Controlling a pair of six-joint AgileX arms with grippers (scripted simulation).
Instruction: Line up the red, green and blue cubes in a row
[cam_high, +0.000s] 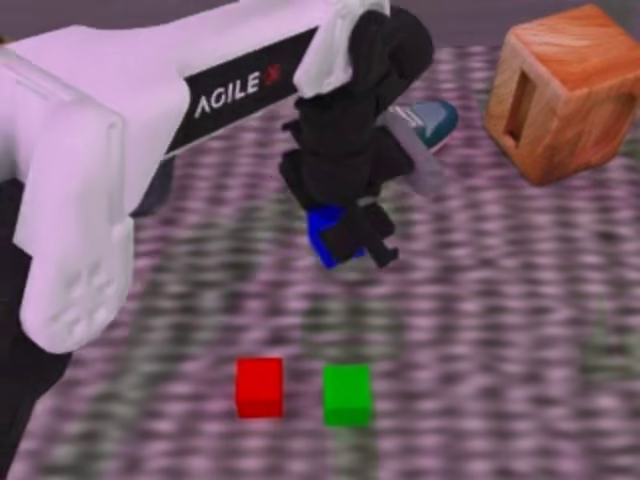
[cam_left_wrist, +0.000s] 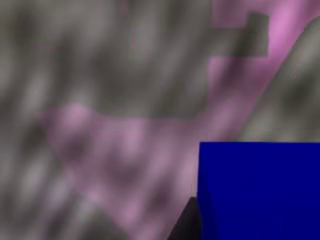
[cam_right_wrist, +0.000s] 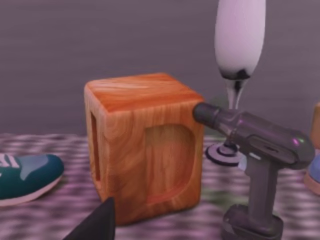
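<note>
The red cube (cam_high: 259, 386) and the green cube (cam_high: 347, 394) sit side by side near the table's front edge, a small gap between them. My left gripper (cam_high: 350, 235) hangs over the middle of the table, behind those two, and is shut on the blue cube (cam_high: 322, 232). In the left wrist view the blue cube (cam_left_wrist: 260, 190) fills the corner, pressed against one dark finger (cam_left_wrist: 187, 226), with the mat well below it. My right gripper (cam_right_wrist: 99, 226) is out of the top view, parked facing the wooden cube.
A large orange-brown wooden cube (cam_high: 565, 90) with a slot stands at the back right. A teal shoe (cam_high: 432, 120) lies left of it, partly under my left arm. A grey power drill (cam_right_wrist: 260, 150) stands beside the wooden cube (cam_right_wrist: 145, 145).
</note>
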